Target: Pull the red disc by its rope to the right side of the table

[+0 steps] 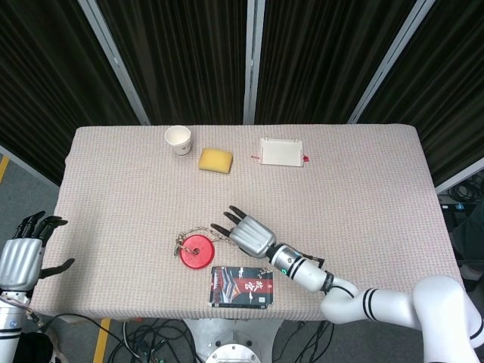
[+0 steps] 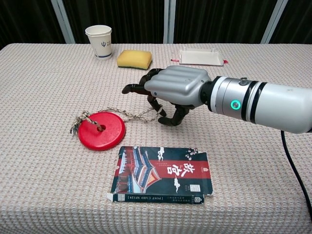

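The red disc (image 1: 197,250) (image 2: 101,130) lies flat on the table left of centre, near the front. Its braided rope (image 2: 131,115) runs from the hole in the disc's middle rightward to my right hand (image 1: 248,233) (image 2: 175,87). That hand reaches in from the right, palm down, and pinches the rope's free end between the thumb and a curled finger, low over the cloth. The other fingers (image 2: 134,88) point left above the rope. My left hand (image 1: 23,257) hangs off the table's left edge, fingers apart, holding nothing.
A printed flat card box (image 1: 242,286) (image 2: 161,174) lies just in front of the hand and disc. At the back stand a paper cup (image 1: 178,139) (image 2: 99,42), a yellow sponge (image 1: 215,159) (image 2: 134,59) and a white tray (image 1: 281,151) (image 2: 201,56).
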Robot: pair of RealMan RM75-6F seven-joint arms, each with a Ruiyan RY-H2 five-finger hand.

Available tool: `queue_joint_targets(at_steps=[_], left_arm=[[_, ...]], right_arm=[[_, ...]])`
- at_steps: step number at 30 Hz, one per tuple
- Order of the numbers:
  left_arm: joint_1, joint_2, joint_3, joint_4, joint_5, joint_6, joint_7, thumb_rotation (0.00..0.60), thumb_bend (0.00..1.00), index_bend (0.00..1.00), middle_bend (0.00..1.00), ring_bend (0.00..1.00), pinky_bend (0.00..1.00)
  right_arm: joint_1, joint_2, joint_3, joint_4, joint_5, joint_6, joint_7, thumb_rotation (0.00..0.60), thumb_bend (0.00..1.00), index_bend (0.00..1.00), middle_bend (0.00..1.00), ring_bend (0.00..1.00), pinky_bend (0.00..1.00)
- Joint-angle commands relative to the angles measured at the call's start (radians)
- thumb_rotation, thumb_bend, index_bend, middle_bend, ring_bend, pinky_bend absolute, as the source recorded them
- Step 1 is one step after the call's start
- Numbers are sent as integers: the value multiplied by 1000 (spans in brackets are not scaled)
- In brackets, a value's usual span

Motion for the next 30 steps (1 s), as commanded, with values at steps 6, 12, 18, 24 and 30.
queue_joint_targets(at_steps=[6, 12, 18, 24, 30], left_arm=[[0, -2, 1, 1, 2, 0, 1, 600, 1, 271, 229, 105, 135], [-2, -2, 3, 1, 3, -6, 0, 600, 1, 270, 229, 105, 136], [-3, -5, 2, 2, 0, -10, 0, 600, 1, 271, 230, 105, 137], [-5, -9, 4, 5, 3, -13, 0, 600, 1, 271, 230, 105, 137], [-6, -11, 6, 0, 6, -14, 8, 600, 1, 271, 229, 105, 137]], right_arm=[[-14, 23, 10, -38, 30, 30, -22, 600, 562, 395, 720, 327, 176], [-45, 61, 13, -45, 13, 101, -10, 600, 517, 904, 852, 610, 638], [-101, 161, 18, -55, 42, 160, 0, 600, 477, 985, 885, 674, 760], [-228, 301, 16, -94, 114, 269, 64, 600, 496, 992, 890, 686, 780], [-379, 381, 22, -10, 185, 388, 223, 600, 511, 992, 891, 687, 785]])
